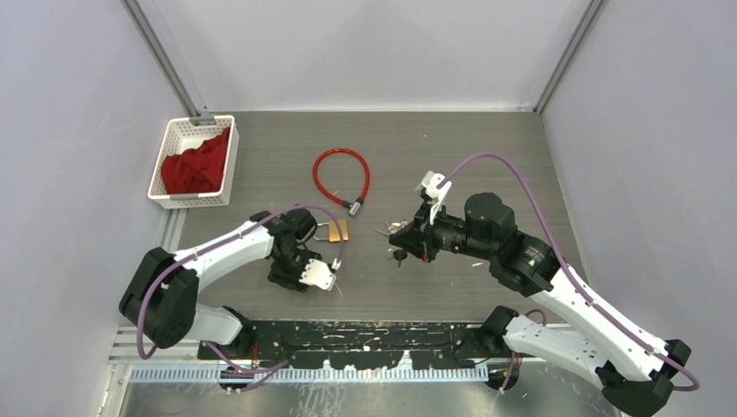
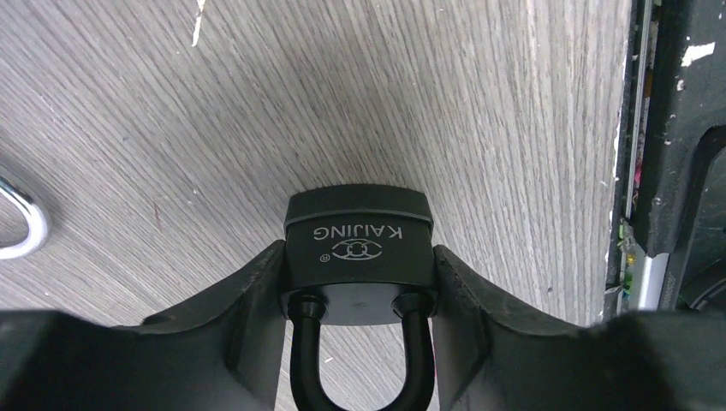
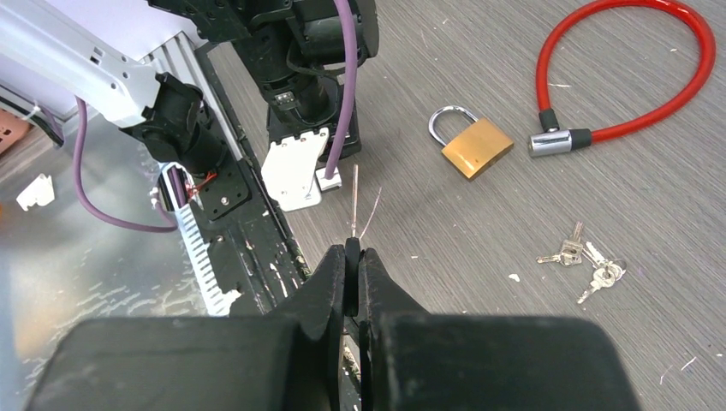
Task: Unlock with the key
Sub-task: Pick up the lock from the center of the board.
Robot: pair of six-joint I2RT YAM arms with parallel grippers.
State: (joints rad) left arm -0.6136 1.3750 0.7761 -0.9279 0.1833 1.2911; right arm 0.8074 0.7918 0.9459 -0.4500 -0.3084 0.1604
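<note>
A black padlock (image 2: pixel 358 244) marked KAIJING lies on the grey table, its shackle pointing back toward the wrist. My left gripper (image 2: pixel 358 254) has both fingers (image 2: pixel 257 300) pressed against the sides of its body. In the top view that gripper (image 1: pixel 294 271) hangs low over the table left of centre and hides the lock. My right gripper (image 3: pixel 353 253) is shut on the black head of a key (image 3: pixel 352 267), whose thin blade sticks out ahead toward the left arm. In the top view the right gripper (image 1: pixel 401 249) hovers at mid-table, facing left.
A brass padlock (image 3: pixel 476 145) lies beside the left arm, also seen in the top view (image 1: pixel 337 231). A red cable lock (image 1: pixel 341 176) loops behind it. Several loose keys (image 3: pixel 586 261) lie on the table. A white basket (image 1: pixel 170 152) with red cloth stands at the back left.
</note>
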